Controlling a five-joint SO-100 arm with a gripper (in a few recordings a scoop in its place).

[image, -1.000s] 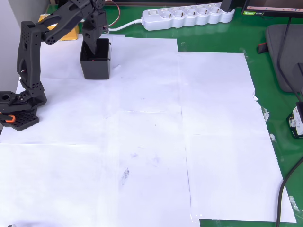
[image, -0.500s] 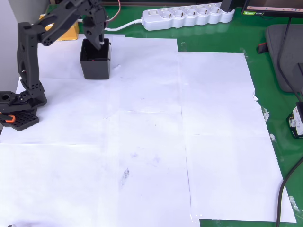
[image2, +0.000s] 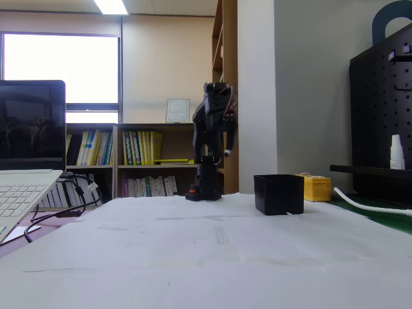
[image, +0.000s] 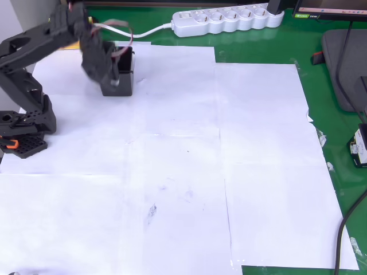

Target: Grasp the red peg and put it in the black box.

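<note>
The black box (image: 127,73) stands on the white paper at the far left in the overhead view, and right of centre as the black box (image2: 278,194) in the fixed view. My black gripper (image: 110,71) is motion-blurred and hangs above the box's left half, covering part of it. From the side, the gripper (image2: 225,148) is lifted well above the table with the arm folded up. I cannot tell how the jaws stand. The red peg is hidden.
The arm's base (image: 23,134) with its orange clip sits at the left paper edge. A white power strip (image: 226,20) lies along the back. A yellow block (image2: 317,188) stands behind the box. A laptop (image2: 26,167) is at the left, a black pegboard (image2: 380,116) at the right.
The gripper was reaching down into the box; it has since lifted out and swung back toward the base. A red speck seen inside the box earlier is now covered by the arm.
</note>
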